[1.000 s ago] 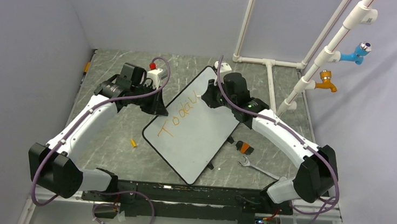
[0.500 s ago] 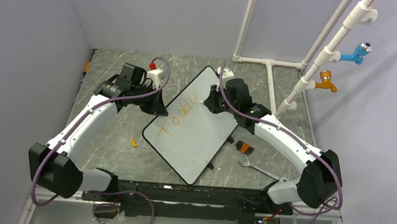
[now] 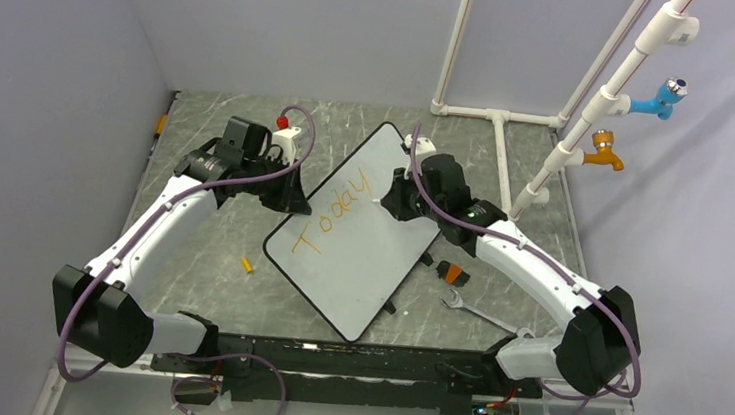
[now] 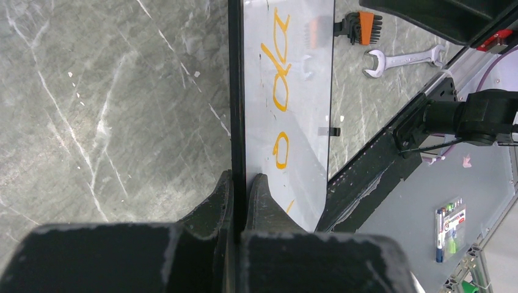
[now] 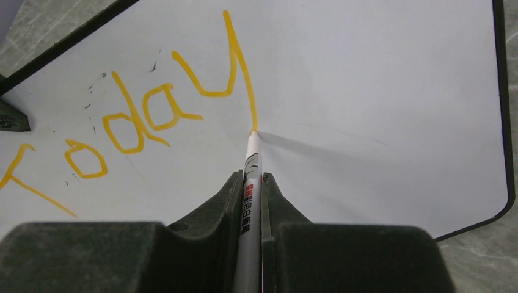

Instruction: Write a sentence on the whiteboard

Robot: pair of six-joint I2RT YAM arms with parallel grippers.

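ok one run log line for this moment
left jaws: shut on whiteboard rim | right jaws: shut on marker, tip on y tail | sentence: Today

Whiteboard (image 3: 364, 257) set diagonally, fills middle of counter (image 3: 210, 244). Left pincer (image 4: 237, 186) clamped on its left rim. Right pincer (image 5: 250, 183) with marker (image 5: 251, 152) over far half. Near half of board bare. Right gap crowded: hex-key set (image 3: 453, 272), wrench (image 3: 475, 310). Left side open counter, only small orange cap (image 3: 248, 264). Far right: white pipe frame (image 3: 497, 115). Left wrist: white mount with red piece beside it.
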